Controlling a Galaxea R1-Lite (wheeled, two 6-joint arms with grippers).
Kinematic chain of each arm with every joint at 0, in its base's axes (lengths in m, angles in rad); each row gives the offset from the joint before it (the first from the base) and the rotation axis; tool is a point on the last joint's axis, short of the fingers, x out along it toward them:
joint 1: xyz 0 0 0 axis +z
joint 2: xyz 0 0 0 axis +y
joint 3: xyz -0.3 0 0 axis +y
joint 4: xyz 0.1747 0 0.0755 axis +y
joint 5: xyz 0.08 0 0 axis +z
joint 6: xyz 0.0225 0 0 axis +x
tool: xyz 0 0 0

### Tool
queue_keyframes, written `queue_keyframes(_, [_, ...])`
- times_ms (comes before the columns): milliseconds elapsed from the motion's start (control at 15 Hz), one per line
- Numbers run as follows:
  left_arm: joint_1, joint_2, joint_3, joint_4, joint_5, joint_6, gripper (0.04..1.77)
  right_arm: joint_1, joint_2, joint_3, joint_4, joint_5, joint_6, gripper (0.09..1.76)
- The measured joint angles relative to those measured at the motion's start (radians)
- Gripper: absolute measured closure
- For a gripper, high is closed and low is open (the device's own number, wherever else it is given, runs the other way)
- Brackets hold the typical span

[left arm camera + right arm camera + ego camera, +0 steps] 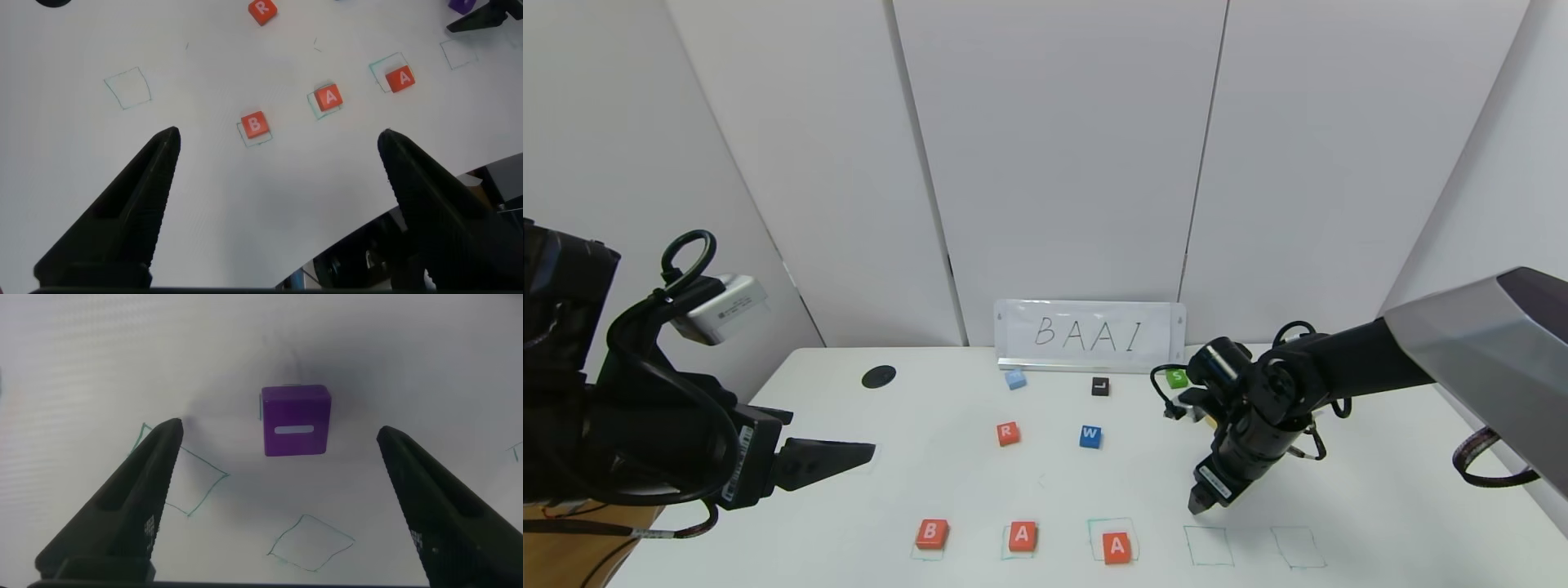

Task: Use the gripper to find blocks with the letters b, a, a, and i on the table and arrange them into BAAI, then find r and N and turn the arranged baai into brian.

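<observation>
We hold our right gripper (1197, 505) low over the table (1380, 506), just behind the fourth green outline (1209, 545) in the front row, its fingers spread wide with nothing between them. Through the right wrist view we see the purple block (296, 420) marked I lying flat on the white top between and ahead of those released fingers, touching neither, with green outlines drawn close by; in the head view our own arm hides it. Three of the blocks already sit along the front edge: B (931, 533) on the first outline, the first A (1022, 536) on the second, the second A (1116, 547) at the near corner of the third. The R block (1008, 434) rests farther back, near a blue W block (1090, 436). Our left gripper (870, 455) hangs parked above the table's left side, jaws wide apart and empty.
</observation>
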Motion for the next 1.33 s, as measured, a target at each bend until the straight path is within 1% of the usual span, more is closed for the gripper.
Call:
queue_keyframes(333, [0.000, 0.000, 0.000, 0.000, 0.000, 0.000, 0.09, 0.001, 0.018, -0.007, 0.000, -0.004, 0.000, 0.14])
queue_keyframes(467, [0.000, -0.001, 0.000, 0.000, -0.001, 0.000, 0.09, 0.004, 0.017, -0.007, 0.001, -0.004, 0.000, 0.49])
queue_keyframes(600, [0.000, -0.004, 0.000, 0.001, 0.000, 0.000, 0.09, 0.009, 0.016, -0.005, 0.003, -0.004, 0.001, 0.78])
queue_keyframes(800, [-0.001, -0.006, 0.001, 0.000, 0.000, 0.001, 0.09, 0.010, 0.012, -0.002, 0.005, -0.003, 0.001, 1.10])
queue_keyframes(867, [-0.001, -0.006, 0.002, 0.000, 0.000, 0.006, 0.09, 0.010, 0.011, -0.001, 0.005, -0.003, 0.001, 1.33])
queue_keyframes(1333, [-0.002, -0.008, 0.006, 0.000, 0.000, 0.015, 0.09, 0.010, 0.007, 0.001, 0.006, 0.000, 0.001, 1.33])
